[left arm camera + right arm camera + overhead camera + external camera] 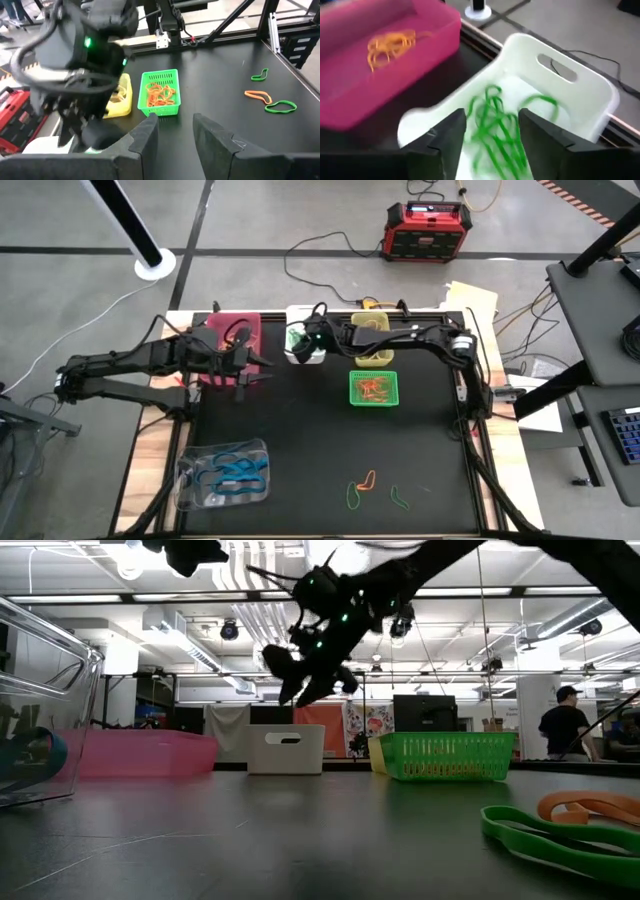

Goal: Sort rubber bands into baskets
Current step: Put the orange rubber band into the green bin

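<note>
Right end effector (492, 132): above the white basket (580, 95), fingers spread, nothing pinched between them.
Left end effector (175, 132): at the counter's far left near the magenta-pink basket (232, 335), fingers apart with a clear gap, holding nothing.
White basket: opaque, smooth rectangular plastic with rounded corners and a slot handle; green rubber bands (495, 125) lie tangled inside.
Magenta-pink basket: translucent, smooth-walled; orange-yellow bands (390, 45) sit on its floor.
Green mesh basket (373, 389): bright, small, latticed walls; thin orange bands (160, 94) heaped inside.
Yellow-green basket (373, 340): translucent, just behind the mesh one.
Clear basket (222, 473): glossy, see-through, at the near left of the counter; blue bands (235, 470) inside.
Loose bands: an orange loop (366, 480) and two green loops (353, 500) flat on the near right of the counter, floppy and thin.
Counter (330, 440): matte black mat on a pale wooden board, framed by dark rails.
Room: grey floor; a red-black box (425, 230) with cables lies beyond the counter; ceiling strip lights; a person (565, 725) stands far off at the right.
</note>
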You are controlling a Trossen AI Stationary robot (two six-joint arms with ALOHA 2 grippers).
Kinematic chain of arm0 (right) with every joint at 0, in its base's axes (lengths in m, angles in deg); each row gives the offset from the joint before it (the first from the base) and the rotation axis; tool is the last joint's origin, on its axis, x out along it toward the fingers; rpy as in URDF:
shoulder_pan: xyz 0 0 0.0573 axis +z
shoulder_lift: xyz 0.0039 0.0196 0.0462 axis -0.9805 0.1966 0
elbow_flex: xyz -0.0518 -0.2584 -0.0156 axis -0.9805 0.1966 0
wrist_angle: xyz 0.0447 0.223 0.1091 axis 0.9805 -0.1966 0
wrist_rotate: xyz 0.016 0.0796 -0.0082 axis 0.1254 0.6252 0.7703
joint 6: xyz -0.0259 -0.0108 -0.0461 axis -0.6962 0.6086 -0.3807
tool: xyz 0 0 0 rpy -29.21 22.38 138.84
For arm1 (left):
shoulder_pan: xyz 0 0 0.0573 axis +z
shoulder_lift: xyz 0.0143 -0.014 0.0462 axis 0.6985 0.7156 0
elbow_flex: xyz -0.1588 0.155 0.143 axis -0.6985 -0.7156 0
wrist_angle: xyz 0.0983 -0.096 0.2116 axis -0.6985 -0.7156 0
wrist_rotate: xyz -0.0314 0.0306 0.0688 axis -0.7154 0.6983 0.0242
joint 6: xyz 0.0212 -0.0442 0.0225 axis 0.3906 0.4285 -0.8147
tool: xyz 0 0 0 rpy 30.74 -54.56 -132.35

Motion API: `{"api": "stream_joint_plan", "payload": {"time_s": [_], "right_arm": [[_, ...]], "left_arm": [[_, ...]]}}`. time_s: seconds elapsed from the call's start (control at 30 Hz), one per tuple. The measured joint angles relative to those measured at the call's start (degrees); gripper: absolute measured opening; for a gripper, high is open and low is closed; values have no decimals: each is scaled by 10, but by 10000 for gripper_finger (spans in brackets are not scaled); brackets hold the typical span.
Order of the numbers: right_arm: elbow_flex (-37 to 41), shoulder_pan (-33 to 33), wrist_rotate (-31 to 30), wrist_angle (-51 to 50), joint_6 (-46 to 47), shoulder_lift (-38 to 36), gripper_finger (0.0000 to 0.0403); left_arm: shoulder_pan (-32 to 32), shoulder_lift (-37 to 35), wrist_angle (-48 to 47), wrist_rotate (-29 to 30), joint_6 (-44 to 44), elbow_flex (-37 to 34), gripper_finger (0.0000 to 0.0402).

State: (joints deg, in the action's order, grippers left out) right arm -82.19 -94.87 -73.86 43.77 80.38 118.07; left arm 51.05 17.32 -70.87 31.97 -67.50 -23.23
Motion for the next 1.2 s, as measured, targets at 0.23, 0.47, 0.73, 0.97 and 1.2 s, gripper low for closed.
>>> {"api": "stream_joint_plan", "payload": {"time_s": [0.23, 0.47, 0.73, 0.97, 1.2], "right_arm": [[18, 83, 45, -248, -24, -109, 198], [130, 258, 53, -320, -44, -238, 187], [258, 433, 76, -323, 174, -301, 172], [288, 528, 57, -249, 239, -262, 164], [269, 541, 14, -243, 227, -184, 164]], "left_arm": [[0, 8, -4, 0, 24, -3, 107], [-1, 45, 84, -1, 36, -14, 107], [-1, 94, 146, -1, 27, -15, 107], [-7, 124, 224, -3, 36, -15, 107], [-19, 138, 245, -3, 37, -14, 107]]}}
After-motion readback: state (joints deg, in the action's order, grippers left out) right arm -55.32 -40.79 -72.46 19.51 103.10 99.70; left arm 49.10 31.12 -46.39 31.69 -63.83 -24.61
